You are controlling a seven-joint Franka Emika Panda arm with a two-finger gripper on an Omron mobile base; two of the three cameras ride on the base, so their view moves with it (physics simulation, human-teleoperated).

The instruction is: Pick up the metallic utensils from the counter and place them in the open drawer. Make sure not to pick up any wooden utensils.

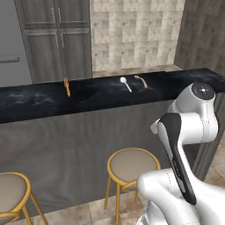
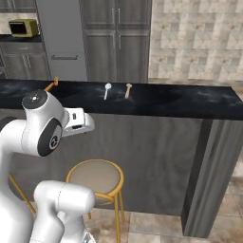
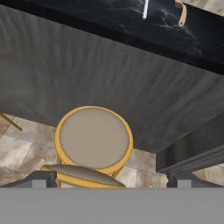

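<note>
Three utensils lie on the black counter (image 1: 35,99). The bright orange one (image 1: 67,87) is at the left. The silver spoon-like one (image 1: 125,83) lies near the middle, and the tan wooden one (image 1: 141,81) is just right of it. From the right base view the order is the same: orange (image 2: 51,85), silver (image 2: 107,90), wooden (image 2: 127,90). My gripper (image 3: 111,179) is open and holds nothing. It hangs higher than the counter top, in front of the grey panel and above a stool. The open drawer is out of view.
A round tan stool with a yellow frame (image 1: 133,165) stands right under my hand, against the counter's grey front (image 3: 109,70). A second stool (image 1: 9,189) is at the left. Tall grey cabinets (image 2: 116,42) stand behind the counter.
</note>
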